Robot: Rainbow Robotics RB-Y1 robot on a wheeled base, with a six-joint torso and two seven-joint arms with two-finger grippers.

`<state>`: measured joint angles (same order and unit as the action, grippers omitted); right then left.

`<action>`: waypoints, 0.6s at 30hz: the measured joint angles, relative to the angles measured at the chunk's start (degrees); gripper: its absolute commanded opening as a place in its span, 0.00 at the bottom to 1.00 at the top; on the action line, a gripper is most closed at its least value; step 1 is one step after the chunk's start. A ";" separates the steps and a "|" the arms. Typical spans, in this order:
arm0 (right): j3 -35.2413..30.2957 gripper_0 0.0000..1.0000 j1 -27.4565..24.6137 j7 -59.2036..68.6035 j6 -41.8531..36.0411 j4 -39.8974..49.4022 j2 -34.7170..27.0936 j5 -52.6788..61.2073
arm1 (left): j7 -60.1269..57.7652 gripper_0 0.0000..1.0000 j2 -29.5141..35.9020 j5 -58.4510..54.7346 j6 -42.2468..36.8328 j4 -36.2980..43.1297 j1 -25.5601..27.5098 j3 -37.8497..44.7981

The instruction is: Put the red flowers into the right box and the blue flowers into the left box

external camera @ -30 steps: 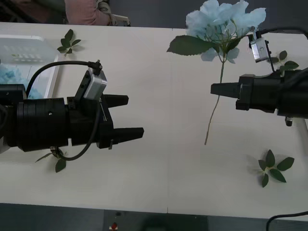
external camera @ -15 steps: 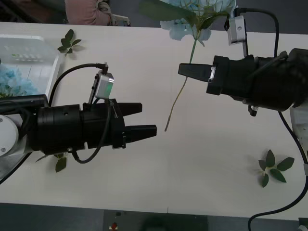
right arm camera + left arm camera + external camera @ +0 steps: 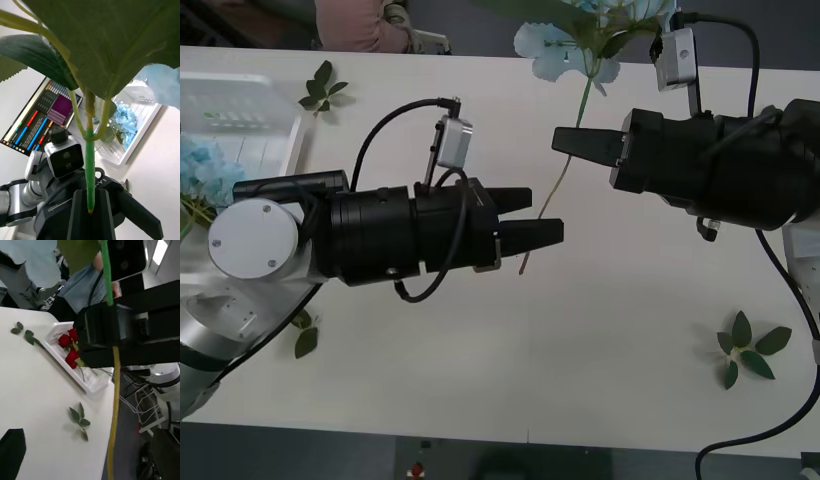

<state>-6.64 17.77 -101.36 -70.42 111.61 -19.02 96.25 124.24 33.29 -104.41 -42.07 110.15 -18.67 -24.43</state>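
Right gripper point(image 3: 565, 140) clenched on blue flower's stem point(image 3: 558, 190), left gripper point(image 3: 542, 215) spread; misjudge that thin stem mid-handover and you'll drop it.

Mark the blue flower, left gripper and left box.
blue flower point(image 3: 565, 180), front view, on its hanging stem.
left gripper point(image 3: 542, 215), front view, between the fingertips.
left box point(image 3: 240, 90), front view, on its far rim.

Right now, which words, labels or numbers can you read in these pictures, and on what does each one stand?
Monitor: text rows beside coloured bars, too small to read.
Left gripper, black body: pale lettering, too blurred to read.
Blue flower in the right gripper: no text.
Nothing can be quoted.
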 measured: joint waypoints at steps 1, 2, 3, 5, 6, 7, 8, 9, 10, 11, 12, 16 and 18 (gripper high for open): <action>0.00 0.00 0.00 0.00 0.00 0.00 0.00 0.00 | 0.00 0.18 0.00 -0.41 0.00 0.00 -0.22 -0.06; 0.00 0.00 0.00 0.00 0.00 0.00 0.00 0.00 | 0.00 0.02 0.00 -0.76 0.00 0.00 -0.42 -0.13; 0.00 0.00 0.00 0.00 0.00 0.00 0.00 0.00 | 0.00 0.00 0.00 -1.05 0.00 0.00 -0.57 -0.26; 0.00 0.00 0.00 0.00 0.00 0.00 0.00 0.00 | 0.00 0.00 0.00 -1.48 0.00 -0.01 -0.69 -0.71; 0.00 0.00 0.00 0.00 0.00 0.00 0.00 0.00 | 0.00 0.00 0.00 -1.61 0.00 -0.01 -0.69 -0.97; 0.00 0.00 0.00 0.00 0.00 0.00 0.00 0.00 | 0.00 0.00 0.00 -1.61 0.01 -0.01 -0.69 -1.23; 0.00 0.00 0.00 0.00 0.00 0.00 0.00 0.00 | 0.00 0.00 0.00 -1.61 0.01 -0.01 -0.69 -1.43; 0.00 0.00 0.00 0.00 0.00 0.00 0.00 0.00 | 0.00 0.00 0.00 -1.61 0.01 -0.01 -0.69 -1.56; 0.00 0.00 0.00 0.00 0.00 0.00 0.00 0.00 | 0.00 0.00 0.00 -1.61 0.01 -0.01 -0.69 -1.59; 0.00 0.00 0.00 0.00 0.00 0.00 0.00 0.00 | 0.00 0.00 0.00 -1.60 0.01 -0.01 -0.69 -1.59; 0.00 0.00 0.00 0.00 0.00 0.00 0.00 0.00 | 0.00 0.00 0.00 -1.54 0.01 -0.01 -0.69 -1.59; 0.00 0.00 0.00 0.00 0.00 0.00 0.00 0.00 | 0.00 0.00 0.00 -0.88 0.01 -0.01 -0.69 -1.59; 0.00 0.00 0.00 0.00 0.00 0.00 0.00 0.00 | 0.00 0.00 0.00 -0.88 0.01 -0.01 -0.69 -1.59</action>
<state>-6.64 17.77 -101.36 -70.42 111.61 -19.02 96.25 124.24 33.29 -105.29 -42.06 110.13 -19.37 -26.02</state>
